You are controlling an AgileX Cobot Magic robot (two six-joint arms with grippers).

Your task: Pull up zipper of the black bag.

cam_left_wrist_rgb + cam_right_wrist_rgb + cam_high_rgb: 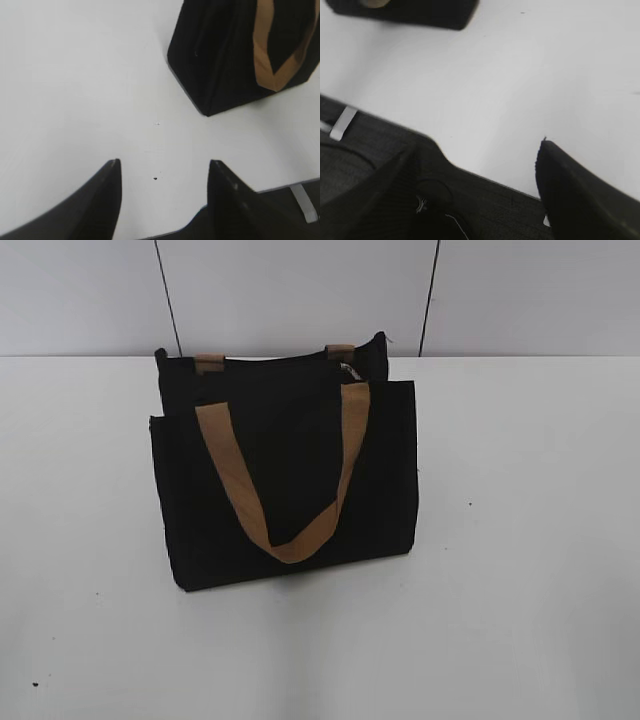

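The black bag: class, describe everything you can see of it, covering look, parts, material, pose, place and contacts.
The black bag is a boxy tote of what looks like dark woven fabric, standing upright on the white table. A tan webbing handle hangs in a loop down its front panel; two short tan tabs show at the top rear edge. A small silvery zipper sits near the top right. Neither the left gripper nor the right gripper touches it; only the table does.

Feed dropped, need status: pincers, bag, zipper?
Left pincer and right pincer open, empty, off the black bag. Zipper at top right, untouched. Nothing blocking.
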